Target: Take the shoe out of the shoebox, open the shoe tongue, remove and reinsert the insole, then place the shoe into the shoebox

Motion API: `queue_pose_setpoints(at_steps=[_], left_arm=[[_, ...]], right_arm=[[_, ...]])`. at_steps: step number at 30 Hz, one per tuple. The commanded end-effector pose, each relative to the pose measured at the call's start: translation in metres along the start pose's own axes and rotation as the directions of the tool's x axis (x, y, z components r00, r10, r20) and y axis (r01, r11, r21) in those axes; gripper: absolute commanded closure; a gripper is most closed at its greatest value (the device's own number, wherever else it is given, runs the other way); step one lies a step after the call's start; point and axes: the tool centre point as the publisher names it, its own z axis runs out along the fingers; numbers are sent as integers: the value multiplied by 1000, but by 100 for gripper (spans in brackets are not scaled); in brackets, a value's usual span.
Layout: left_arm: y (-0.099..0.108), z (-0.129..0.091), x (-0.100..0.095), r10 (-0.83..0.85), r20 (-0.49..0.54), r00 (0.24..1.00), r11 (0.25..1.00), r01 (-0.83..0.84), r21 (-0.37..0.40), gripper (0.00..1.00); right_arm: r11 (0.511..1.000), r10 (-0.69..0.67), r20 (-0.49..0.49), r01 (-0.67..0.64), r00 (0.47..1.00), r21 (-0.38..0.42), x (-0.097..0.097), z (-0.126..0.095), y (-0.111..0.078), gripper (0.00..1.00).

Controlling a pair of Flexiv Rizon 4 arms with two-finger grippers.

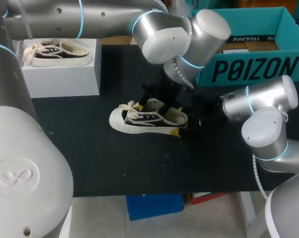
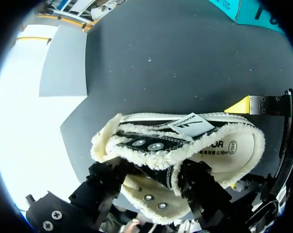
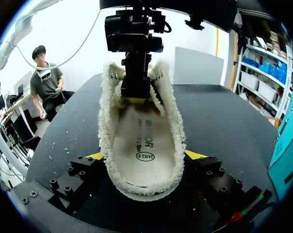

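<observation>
Head view: a black table (image 1: 90, 158) with a low black-and-cream shoe (image 1: 139, 120) lying on its sole near the middle, toe toward the left arm's side. The left arm (image 1: 90, 17) comes in from the left and reaches past the middle, and the left gripper (image 1: 157, 99) is down over the shoe's laced top. The right arm (image 1: 263, 106) comes in from the right, and the right gripper (image 1: 177, 121) is at the heel. A teal shoebox (image 1: 288, 29) stands open at the back right, well apart from the shoe, with large dark lettering on its front wall. At the back left an open white box holds a second shoe (image 1: 55, 53). Left wrist view: the left gripper's black body straddles the eyelet flaps, and its yellow tips are hidden, so its grip cannot be told. Ahead of it lie a white tag (image 2: 190, 125) with dark print, the fleece-edged opening and the cream insole (image 2: 224, 153), which carries printed letters and a small round mark. Bare dark tabletop lies beyond. Right wrist view: the heel sits between the right gripper's yellow tips (image 3: 95, 156), which press the fleecy rim from both sides and so clamp the shoe. The insole lies flat inside the shoe, with an oval stamp and a line of print on it. The left gripper comes down at a slant into the shoe's throat. White flecks (image 3: 54, 145) dot the table beside the shoe.
</observation>
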Motion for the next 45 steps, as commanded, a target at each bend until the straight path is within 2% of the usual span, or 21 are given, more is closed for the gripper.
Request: queue_pose_setpoints(at_steps=[1, 14, 20, 23, 30, 45], left_arm=[[0, -2, -1, 0, 12, 1000, 1000, 0, 3, 100], [-1, -23, -5, -23, -131, 991, 999, 29, 41, 100], [-1, -27, -22, -70, -148, 986, 994, 81, 69, 100], [0, -28, -39, -115, -150, 982, 988, 128, 82, 100], [3, -20, -67, -176, -108, 978, 977, 187, 105, 100], [8, 15, -90, -263, -105, 959, 961, 270, 61, 100]], right_arm=[[1000, 1, 1, -1, 1000, 0, -1, 2, 0, 100], [1000, 1, 1, -1, 1000, 0, -1, 2, 0, 100], [1000, 1, 1, -1, 1000, 0, -1, 2, 0, 100], [1000, 1, 1, -1, 1000, 0, -1, 2, 0, 100], [1000, 1, 1, -1, 1000, 0, -1, 2, 0, 100], [1000, 1, 1, -1, 1000, 0, -1, 2, 0, 100]])
